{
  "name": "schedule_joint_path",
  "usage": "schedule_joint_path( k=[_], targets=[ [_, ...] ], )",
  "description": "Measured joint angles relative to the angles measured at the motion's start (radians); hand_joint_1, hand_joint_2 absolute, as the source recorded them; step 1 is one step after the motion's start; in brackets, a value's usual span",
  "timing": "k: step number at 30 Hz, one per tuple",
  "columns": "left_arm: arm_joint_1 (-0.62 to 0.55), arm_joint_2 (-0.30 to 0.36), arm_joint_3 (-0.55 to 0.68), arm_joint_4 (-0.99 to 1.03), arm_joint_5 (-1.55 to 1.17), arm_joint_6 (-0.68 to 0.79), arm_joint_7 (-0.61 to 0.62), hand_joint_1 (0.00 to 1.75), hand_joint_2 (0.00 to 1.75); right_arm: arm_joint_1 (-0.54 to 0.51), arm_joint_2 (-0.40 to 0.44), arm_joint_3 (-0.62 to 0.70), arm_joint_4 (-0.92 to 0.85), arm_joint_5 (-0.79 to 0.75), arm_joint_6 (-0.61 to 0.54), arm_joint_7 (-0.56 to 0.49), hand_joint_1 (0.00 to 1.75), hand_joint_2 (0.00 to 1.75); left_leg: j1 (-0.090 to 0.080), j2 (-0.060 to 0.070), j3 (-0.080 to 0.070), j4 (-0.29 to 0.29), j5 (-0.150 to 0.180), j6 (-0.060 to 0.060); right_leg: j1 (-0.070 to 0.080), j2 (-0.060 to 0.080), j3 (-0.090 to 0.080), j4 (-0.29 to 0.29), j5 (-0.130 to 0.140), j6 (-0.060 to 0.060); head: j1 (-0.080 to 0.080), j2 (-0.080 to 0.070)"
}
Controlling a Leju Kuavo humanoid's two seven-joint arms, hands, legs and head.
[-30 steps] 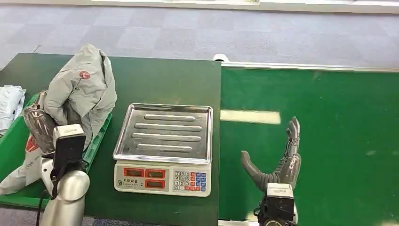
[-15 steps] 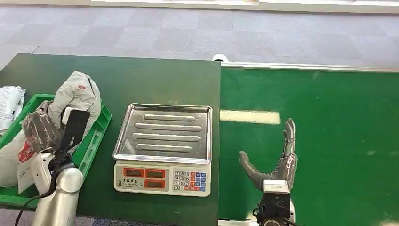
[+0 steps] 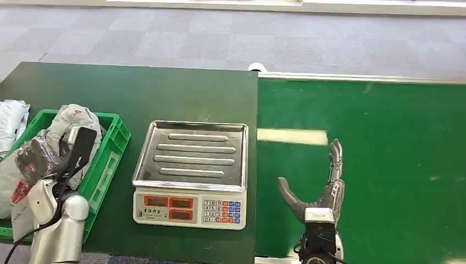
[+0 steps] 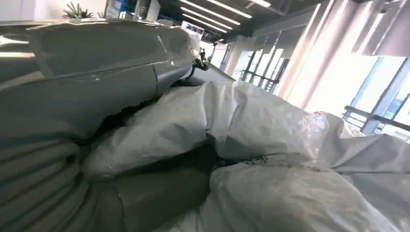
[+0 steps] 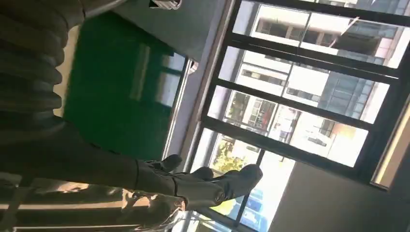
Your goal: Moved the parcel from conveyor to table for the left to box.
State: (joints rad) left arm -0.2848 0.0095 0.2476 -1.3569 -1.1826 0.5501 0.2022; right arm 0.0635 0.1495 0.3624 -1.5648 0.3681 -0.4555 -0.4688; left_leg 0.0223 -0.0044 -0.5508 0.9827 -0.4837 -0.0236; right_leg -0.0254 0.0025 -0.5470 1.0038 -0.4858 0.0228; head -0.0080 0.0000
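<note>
head: high, looking forward and down over bench [image 3: 181, 93] and conveyor [image 3: 384, 143] | left wrist: pressed close against grey parcel [image 4: 270, 145], tilted up | right wrist: turned, near, faces windows past right hand [image 5: 193, 186] | shared: conveyor [image 5: 121, 87], parcel [image 3: 66, 126]

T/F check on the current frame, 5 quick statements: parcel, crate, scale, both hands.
1. The left hand holds the grey parcel over the green crate. True.
2. A parcel lies on the scale tray. False: the tray is bare.
3. The right hand holds a parcel. False: it is open, fingers apart, above the conveyor.
4. The scale sits on the table, between crate and conveyor. True.
5. The crate stands on the conveyor. False: it is on the table, left of the scale.
</note>
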Motion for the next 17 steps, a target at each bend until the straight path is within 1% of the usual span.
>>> schedule_joint_path(
  k=[10, 13, 15, 17],
  targets=[
    [0.002, 0.0, 0.045, 0.002, 0.088, 0.068, -0.06, 0.0, 1.75, 0.001, 0.003, 0.006, 0.001, 0.007, -0.007, 0.009, 0.0, 1.75, 0.0, 0.0, 0.0, 0.0, 0.0, 0.0, 0.0, 0.0, 0.0, 0.0, 0.0, 0.0, 0.0, 0.0],
    [0.006, 0.0, 0.046, -0.003, 0.155, 0.091, -0.11, 0.0, 1.75, 0.001, 0.003, 0.006, 0.002, 0.009, -0.007, 0.01, 0.0, 1.75, 0.0, 0.0, 0.0, 0.0, 0.0, 0.0, 0.0, 0.0, 0.0, 0.0, 0.0, 0.0, 0.0, 0.0],
    [0.013, -0.003, 0.044, -0.018, 0.27, 0.055, -0.178, 0.0, 1.75, 0.001, 0.003, 0.006, 0.004, 0.009, -0.006, 0.01, 0.0, 1.75, 0.0, 0.0, 0.0, 0.0, 0.0, 0.0, 0.0, 0.0, 0.0, 0.0, 0.0, 0.0, 0.0, 0.0],
    [0.025, -0.005, 0.024, -0.041, 0.447, -0.041, -0.262, 0.0, 1.75, 0.002, 0.002, 0.006, 0.006, 0.006, 0.001, 0.01, 0.0, 1.75, 0.0, 0.0, 0.0, 0.0, 0.0, 0.0, 0.0, 0.0, 0.0, 0.0, 0.0, 0.0, 0.0, 0.0]
  ],
)
